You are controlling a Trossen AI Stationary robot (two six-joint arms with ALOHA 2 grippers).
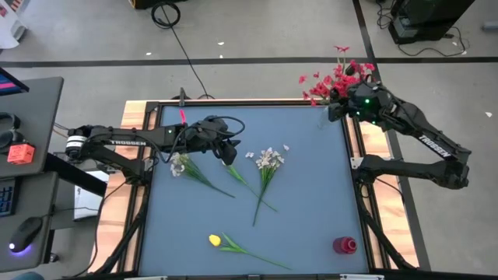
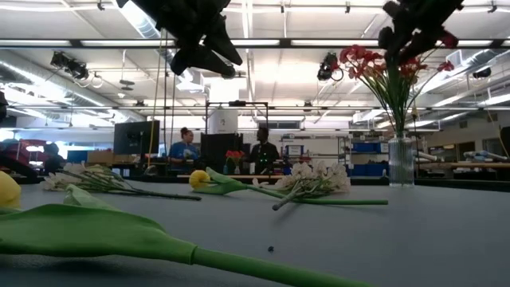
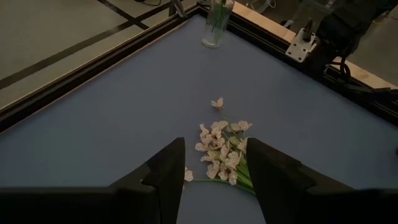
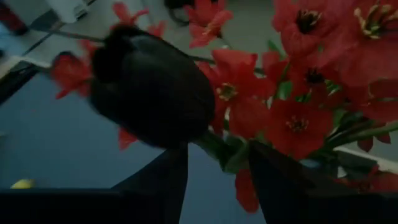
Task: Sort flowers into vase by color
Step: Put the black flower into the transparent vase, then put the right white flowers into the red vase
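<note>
Red blossoms (image 1: 336,80) stand with their stems in a clear glass vase (image 2: 401,162) at the table's far right corner. My right gripper (image 4: 217,180) is open among them, high above the vase (image 1: 325,118). Two whitish-pink sprays (image 1: 270,159) (image 1: 180,165) lie flat mid-table. A yellow tulip (image 1: 215,240) lies near the near edge. A second yellow head (image 2: 199,178) shows in the low view. My left gripper (image 3: 214,168) is open and hovers above the table beside the middle spray (image 3: 221,149). My right gripper has a green stem (image 4: 219,148) of a dark tulip between its open fingers. I cannot tell whether either finger touches it. My left gripper touches nothing.
A small red vessel (image 1: 345,246) stands near the table's near right corner. A raised black frame (image 1: 233,102) rims the blue table top. A loose green stem (image 1: 257,190) crosses the middle. People stand far off in the room behind (image 2: 185,147).
</note>
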